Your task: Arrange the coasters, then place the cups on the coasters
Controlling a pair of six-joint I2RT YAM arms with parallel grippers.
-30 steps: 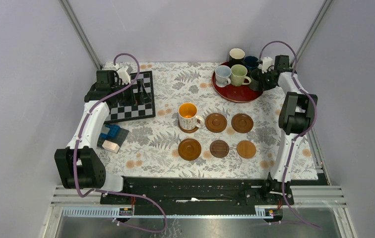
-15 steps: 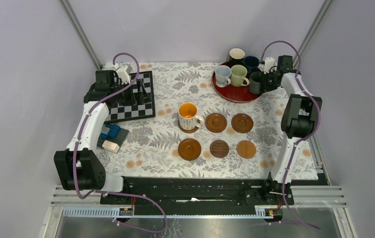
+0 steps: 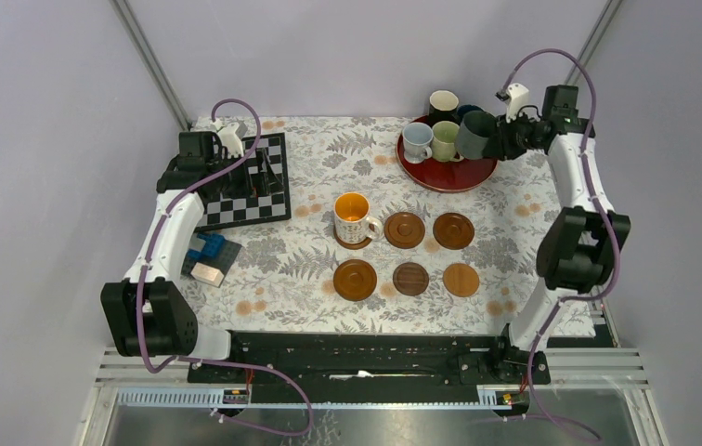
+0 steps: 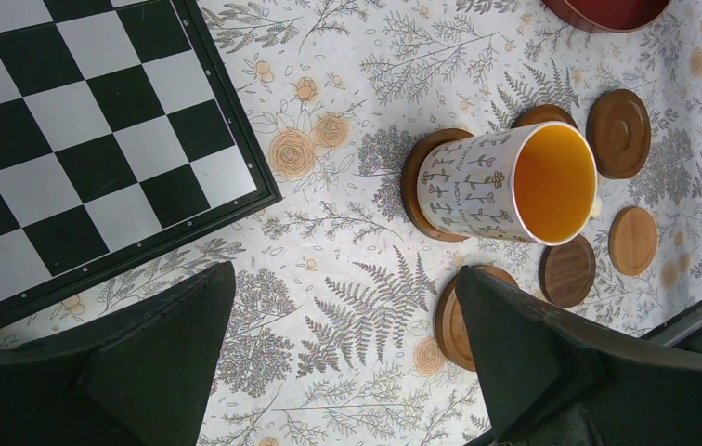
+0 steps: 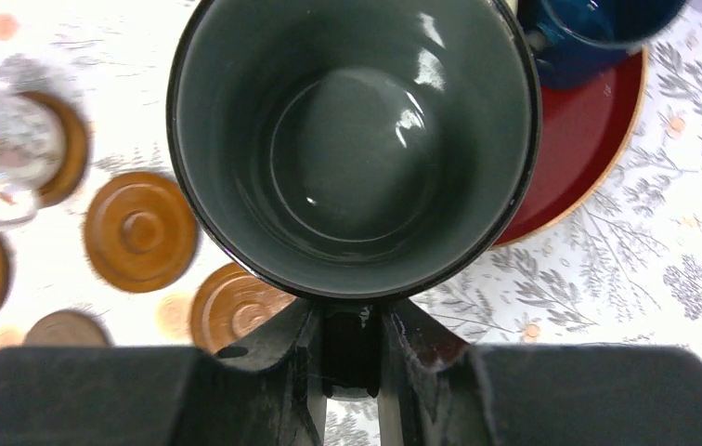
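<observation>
**Dark grey-green mug (image 5: 352, 139) gripped over the red tray (image 3: 447, 177)**

Dark grey-green mug hangs in the right gripper (image 5: 352, 325), whose jaws are closed on its handle, with its mouth tipped toward the wrist camera. It sits above the right side of the red tray at the far right of the floral tablecloth (image 3: 329, 149). On the tray stand the pale blue-white mug (image 3: 416, 141) and pale green mug (image 3: 445, 139) side by side. The black mug (image 3: 442, 102) and navy mug (image 5: 598, 28) are behind them. Nearer the arms, six wooden coasters (image 3: 404, 229) lie in two rows of three. The orange-inside mug (image 3: 353, 218) stands on the far-left one, and the other five are bare. The left gripper (image 4: 343, 344) hovers with jaws wide apart, holding nothing, beside the chessboard (image 4: 69, 121).
</observation>
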